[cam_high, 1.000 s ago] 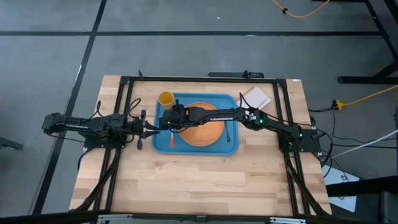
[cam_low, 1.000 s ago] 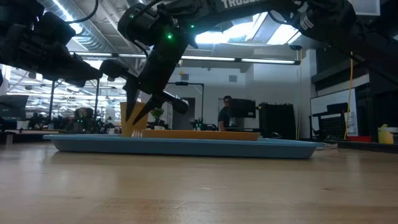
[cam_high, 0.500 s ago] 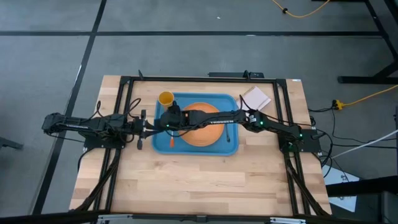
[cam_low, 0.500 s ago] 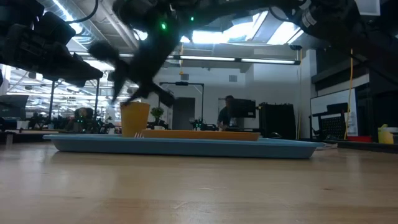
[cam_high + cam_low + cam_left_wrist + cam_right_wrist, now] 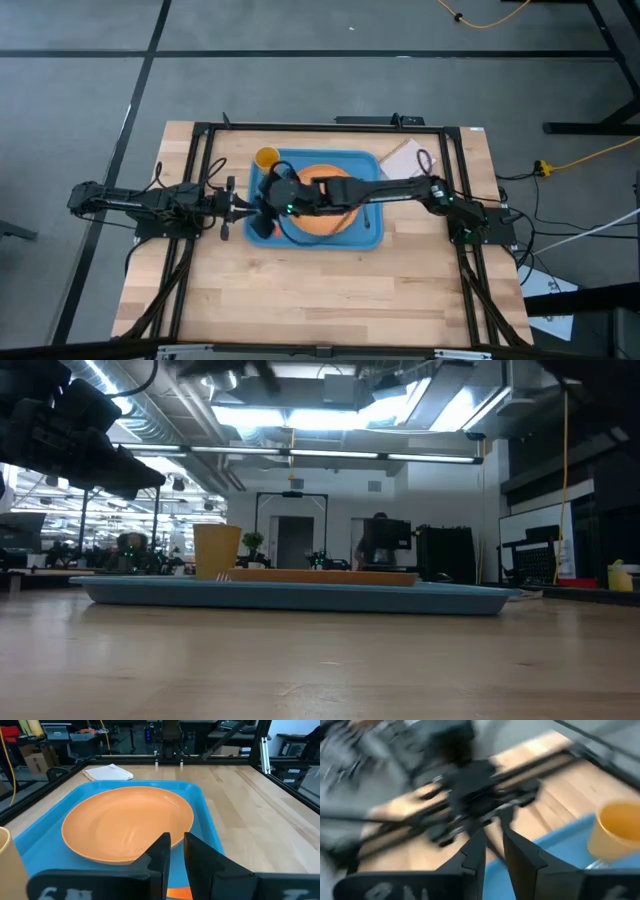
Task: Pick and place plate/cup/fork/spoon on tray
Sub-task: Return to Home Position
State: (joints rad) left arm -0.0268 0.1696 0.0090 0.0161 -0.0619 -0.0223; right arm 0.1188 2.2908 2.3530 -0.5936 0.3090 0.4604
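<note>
Two arms meet over the light-blue tray [image 5: 374, 236], which lies on the table [image 5: 300, 290] midway between its left and right edges and closer to its far edge. The orange plate [image 5: 326, 222] sits flat in the middle of the tray. The yellow-orange cup [image 5: 266, 158] stands upright in the tray's far-left corner, apart from the plate. A strip of the fork [image 5: 179, 893], its orange handle, shows on the tray floor near the left edge, just beside the plate.

The right arm stretches across the plate from the table's right edge. The right tool [image 5: 492, 834] is raised above the tray's left part, its fingers drawn almost together with only a slit between them, holding nothing. The left tool [image 5: 176, 841] hangs just outside the tray's left edge, pointing across the plate, likewise nearly closed and empty. A white pad [image 5: 109, 772] lies on the table beyond the tray's far-right corner.
</note>
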